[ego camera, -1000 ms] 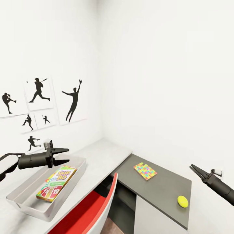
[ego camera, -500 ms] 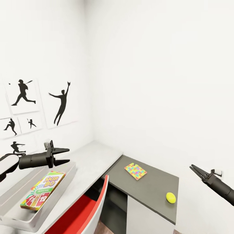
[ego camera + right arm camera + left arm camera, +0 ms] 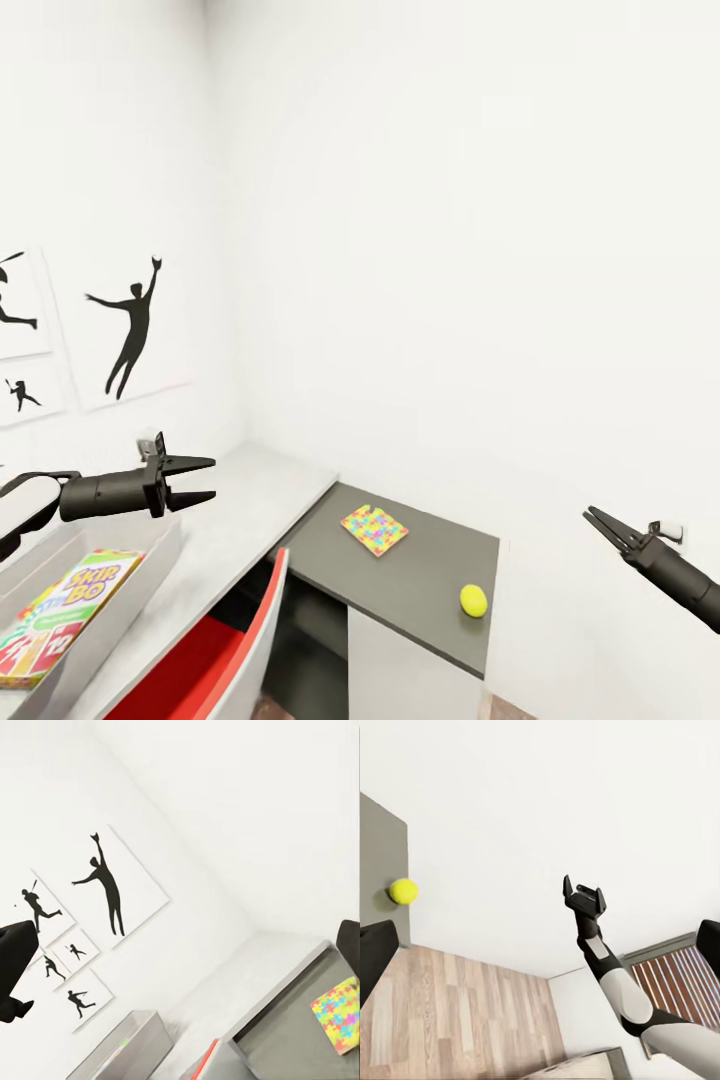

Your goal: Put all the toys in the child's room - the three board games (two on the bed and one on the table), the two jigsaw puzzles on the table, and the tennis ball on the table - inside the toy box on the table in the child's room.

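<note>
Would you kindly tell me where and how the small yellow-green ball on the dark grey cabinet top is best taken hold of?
Grip the small yellow-green ball across its middle, coming from above: it is round and sits alone near the cabinet top's right edge.

Matt grey table (image 3: 420, 575), wood-plank floor (image 3: 457, 1012)

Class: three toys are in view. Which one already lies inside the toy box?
The SKIP-BO board game, lying in the toy box. The jigsaw puzzle and tennis ball lie on the dark table.
</note>
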{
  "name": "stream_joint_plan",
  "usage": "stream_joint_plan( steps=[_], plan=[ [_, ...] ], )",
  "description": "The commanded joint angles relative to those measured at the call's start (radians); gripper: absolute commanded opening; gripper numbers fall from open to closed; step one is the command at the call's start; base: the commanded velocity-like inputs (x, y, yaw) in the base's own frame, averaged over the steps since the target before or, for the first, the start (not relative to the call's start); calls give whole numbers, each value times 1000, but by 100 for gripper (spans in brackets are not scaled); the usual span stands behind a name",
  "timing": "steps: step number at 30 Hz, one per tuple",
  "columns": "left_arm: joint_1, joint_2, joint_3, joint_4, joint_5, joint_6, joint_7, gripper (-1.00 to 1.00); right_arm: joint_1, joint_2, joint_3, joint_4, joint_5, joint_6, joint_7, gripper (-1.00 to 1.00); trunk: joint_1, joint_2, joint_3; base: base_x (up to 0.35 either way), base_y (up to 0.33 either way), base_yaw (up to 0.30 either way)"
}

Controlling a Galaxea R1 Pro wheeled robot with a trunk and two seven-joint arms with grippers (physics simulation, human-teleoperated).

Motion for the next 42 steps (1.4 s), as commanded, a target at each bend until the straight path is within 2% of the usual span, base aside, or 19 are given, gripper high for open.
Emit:
stream_joint_plan(
  steps=[1, 26, 42],
  plan=[
    [-2, 1, -4, 1, -1, 1, -7, 100, -1, 0, -2, 1, 0, 11, 4, 100, 0, -1, 1, 0, -155, -200],
    [-2, -1, -4, -1, -1, 0, -5, 100, -1, 0, -2, 1, 2, 8, -1, 100, 0, -1, 34, 0, -158, -196],
    [-2, -2, -4, 0, -2, 0, -2, 100, -1, 0, -2, 0, 1, 10, 0, 100, 0, -1, 39, 0, -97, -25]
  ],
)
